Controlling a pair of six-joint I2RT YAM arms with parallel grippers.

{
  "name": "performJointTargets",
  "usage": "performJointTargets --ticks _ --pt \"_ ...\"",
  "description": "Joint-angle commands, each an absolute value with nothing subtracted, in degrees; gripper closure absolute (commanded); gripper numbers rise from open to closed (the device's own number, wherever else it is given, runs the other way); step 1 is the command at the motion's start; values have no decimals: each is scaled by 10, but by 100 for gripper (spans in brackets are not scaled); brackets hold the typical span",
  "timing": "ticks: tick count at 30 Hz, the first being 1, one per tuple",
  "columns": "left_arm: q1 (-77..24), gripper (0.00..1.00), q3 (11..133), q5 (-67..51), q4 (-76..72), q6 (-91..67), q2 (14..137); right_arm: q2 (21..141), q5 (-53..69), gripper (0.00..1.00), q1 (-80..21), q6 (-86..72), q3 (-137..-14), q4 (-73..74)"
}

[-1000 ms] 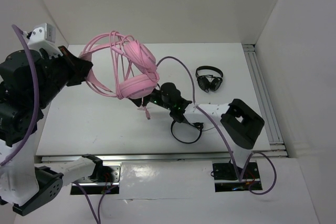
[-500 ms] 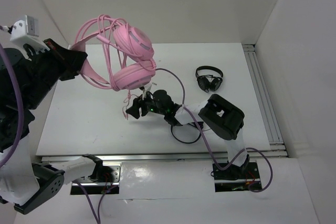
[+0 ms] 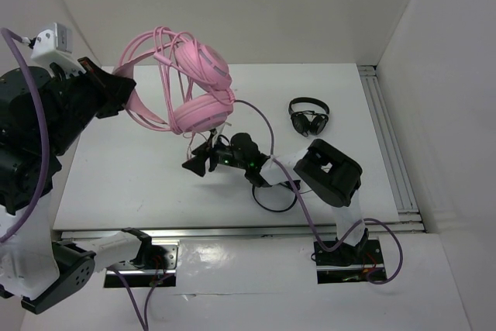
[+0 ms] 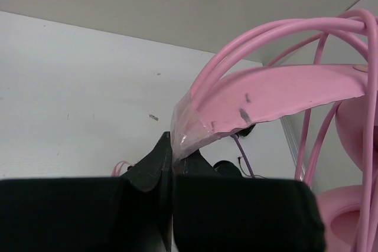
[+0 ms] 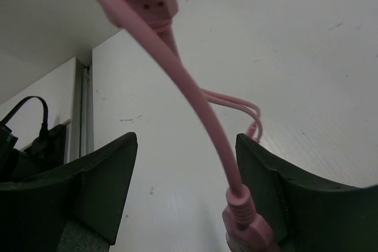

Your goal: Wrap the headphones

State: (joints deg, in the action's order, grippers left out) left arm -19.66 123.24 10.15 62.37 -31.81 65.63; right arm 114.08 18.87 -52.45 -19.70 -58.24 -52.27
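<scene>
1. The headphones (image 3: 194, 91) are held above the bench's (image 3: 116, 184) far-left part, the band pinched by the closed left hand (image 4: 171, 149).
2. The cable (image 5: 204, 122) is judged partly wound; its tail lies ungripped between the fingers of the spread right hand (image 5: 186, 146).

I hold the pink headphones (image 3: 194, 87) up in the air, their flat headband strap pinched in my left pincer (image 4: 172, 160) and the two round padded cups close together. Their thin pink cable (image 5: 195, 107) loops over the wire headband, and its plug end (image 5: 245, 225) dangles between the spread fingers of my right pincer (image 5: 186, 140)

No legible text, labels or numbers anywhere.
</scene>
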Motion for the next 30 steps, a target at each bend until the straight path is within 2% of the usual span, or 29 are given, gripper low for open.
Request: performJointTargets --ticks 1,4,7,9,15,26,30 --pt "-197 100 1238 92 529 -360 639 1117 230 25 -521 -216 -571 -628" --pt "-197 100 1219 85 519 -371 634 1122 180 27 -528 -211 -571 -617" --pt "-197 100 1219 80 519 -378 628 1128 144 36 -528 -211 -571 -626" --pt "-197 100 1219 68 519 -385 628 1129 83 39 -533 -206 -571 -632" --pt "-197 100 1219 76 519 -385 628 1096 10 37 -547 -165 -536 -650" --pt "-197 100 1217 52 513 -391 623 1129 -18 37 -564 -106 -622 -563" --pt "-197 100 1223 59 519 -391 628 1148 -10 82 -564 -105 -628 -555"
